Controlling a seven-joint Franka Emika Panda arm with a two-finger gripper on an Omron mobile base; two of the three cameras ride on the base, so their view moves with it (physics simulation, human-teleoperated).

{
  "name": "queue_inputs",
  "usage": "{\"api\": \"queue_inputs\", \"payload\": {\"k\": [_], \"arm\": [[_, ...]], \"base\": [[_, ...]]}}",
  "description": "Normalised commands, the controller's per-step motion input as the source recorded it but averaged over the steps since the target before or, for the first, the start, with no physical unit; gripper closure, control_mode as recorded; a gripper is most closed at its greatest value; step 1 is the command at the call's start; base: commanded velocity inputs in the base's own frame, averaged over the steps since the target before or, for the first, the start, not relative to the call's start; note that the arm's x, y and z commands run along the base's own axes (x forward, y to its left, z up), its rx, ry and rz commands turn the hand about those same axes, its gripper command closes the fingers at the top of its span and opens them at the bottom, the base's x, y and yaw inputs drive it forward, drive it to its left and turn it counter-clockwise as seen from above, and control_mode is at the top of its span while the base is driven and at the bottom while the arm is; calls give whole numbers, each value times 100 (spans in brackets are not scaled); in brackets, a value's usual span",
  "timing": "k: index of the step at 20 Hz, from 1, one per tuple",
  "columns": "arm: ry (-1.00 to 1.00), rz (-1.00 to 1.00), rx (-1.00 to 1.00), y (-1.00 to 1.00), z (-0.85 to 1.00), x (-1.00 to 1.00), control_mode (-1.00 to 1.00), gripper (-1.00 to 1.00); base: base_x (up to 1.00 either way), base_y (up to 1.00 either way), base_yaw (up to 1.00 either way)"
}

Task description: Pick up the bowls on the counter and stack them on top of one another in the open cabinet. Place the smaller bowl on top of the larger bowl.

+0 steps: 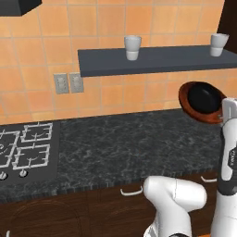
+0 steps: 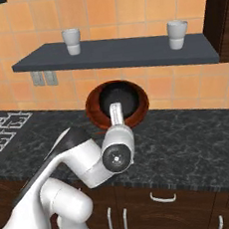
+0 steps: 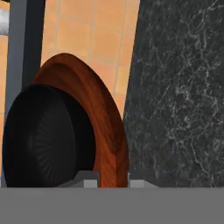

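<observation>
The end effector (image 3: 113, 181) pinches the glossy reddish-brown larger bowl (image 2: 136, 111) by its rim, tipped on edge, the black smaller bowl (image 2: 116, 99) nested inside. Open air separates them from the speckled worktop (image 2: 189, 138) below and smooth grey shelf (image 2: 115, 54) above.

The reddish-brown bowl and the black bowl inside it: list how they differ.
The wide glossy reddish-brown wood-look bowl is clearly broader than the small round black bowl, which covers just its middle. The reddish-brown one shows wood grain and shine; the black one is plain and dull. The brown rim sits between the fingers; whether they touch the black bowl is unclear. Both are round, nested, tipped on edge and lifted above the speckled stone counter.
</observation>
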Motion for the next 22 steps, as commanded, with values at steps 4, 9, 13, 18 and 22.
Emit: {"api": "queue_inputs", "payload": {"k": [4, 9, 13, 18, 22], "arm": [[-14, -30, 9, 0, 100, -3, -100, 100], [-2, -25, 13, -5, 100, -35, -100, 100], [1, -14, 14, 0, 100, 50, -100, 100], [27, 2, 25, 0, 100, 73, -100, 100], [47, 8, 10, 0, 96, 39, -100, 100]], "base": [[0, 0, 0], [0, 0, 0], [0, 0, 0], [0, 0, 0], [0, 0, 0]]}}
